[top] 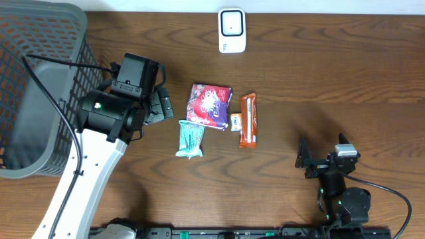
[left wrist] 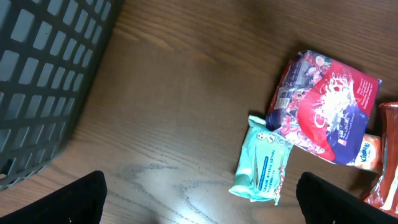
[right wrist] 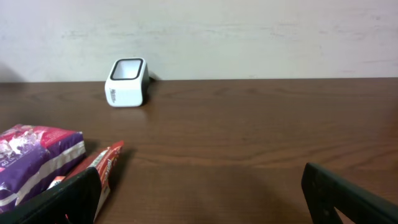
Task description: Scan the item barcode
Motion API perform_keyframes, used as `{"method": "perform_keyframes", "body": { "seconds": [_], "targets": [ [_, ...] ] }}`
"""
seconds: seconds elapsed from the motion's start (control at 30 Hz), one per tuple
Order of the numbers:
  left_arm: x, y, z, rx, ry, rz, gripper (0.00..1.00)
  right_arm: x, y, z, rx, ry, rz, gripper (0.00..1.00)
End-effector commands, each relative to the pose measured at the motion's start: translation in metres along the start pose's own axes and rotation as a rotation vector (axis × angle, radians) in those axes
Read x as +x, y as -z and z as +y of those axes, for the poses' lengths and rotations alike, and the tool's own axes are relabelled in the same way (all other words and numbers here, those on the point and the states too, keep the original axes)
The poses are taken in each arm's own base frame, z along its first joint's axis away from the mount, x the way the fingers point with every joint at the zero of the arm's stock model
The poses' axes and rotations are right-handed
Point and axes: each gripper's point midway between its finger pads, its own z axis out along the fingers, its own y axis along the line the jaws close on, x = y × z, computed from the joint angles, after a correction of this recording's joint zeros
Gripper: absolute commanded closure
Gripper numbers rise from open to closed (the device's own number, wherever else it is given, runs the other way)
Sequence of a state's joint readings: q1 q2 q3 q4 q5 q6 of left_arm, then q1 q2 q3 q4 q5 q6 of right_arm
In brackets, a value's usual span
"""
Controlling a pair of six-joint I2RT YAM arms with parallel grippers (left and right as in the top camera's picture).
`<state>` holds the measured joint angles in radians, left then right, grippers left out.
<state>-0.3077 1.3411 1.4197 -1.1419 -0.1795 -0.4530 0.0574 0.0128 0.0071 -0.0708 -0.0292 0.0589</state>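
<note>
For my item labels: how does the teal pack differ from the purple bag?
The teal pack is smaller and narrower than the purple bag. The teal pack is pale with a blue label; the purple bag carries red and white print. The teal pack lies nearer the robot's side than the purple bag. Both lie flat on the table.

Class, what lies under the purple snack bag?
A small tissue pack pokes out from under one corner of the purple bag. The rest of it, and anything else beneath, is hidden.
</note>
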Motion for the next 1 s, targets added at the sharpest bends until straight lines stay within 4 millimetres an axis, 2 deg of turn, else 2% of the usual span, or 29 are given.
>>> {"method": "perform_keyframes", "body": {
  "seconds": [0.0,0.37,0.5,0.67,0.97],
  "targets": [
    [0.003,-0.004,0.005,-0.029,0.011,0.014,0.02,0.001,0.000,0.001,-0.005,0.012,0.004,0.01],
    [0.016,-0.003,0.010,-0.045,-0.002,0.069,0.02,0.001,0.000,0.001,-0.005,0.012,0.004,0.01],
    [0.024,-0.003,0.005,-0.011,-0.004,0.107,0.02,0.001,0.000,0.001,-0.005,0.012,0.004,0.01],
    [0.033,-0.001,-0.012,0.085,0.000,0.164,0.02,0.001,0.000,0.001,-0.005,0.012,0.003,0.01],
    [0.039,-0.005,-0.019,0.119,-0.036,0.204,0.02,0.001,0.000,0.001,-0.005,0.012,0.004,0.01]
  ]
}}
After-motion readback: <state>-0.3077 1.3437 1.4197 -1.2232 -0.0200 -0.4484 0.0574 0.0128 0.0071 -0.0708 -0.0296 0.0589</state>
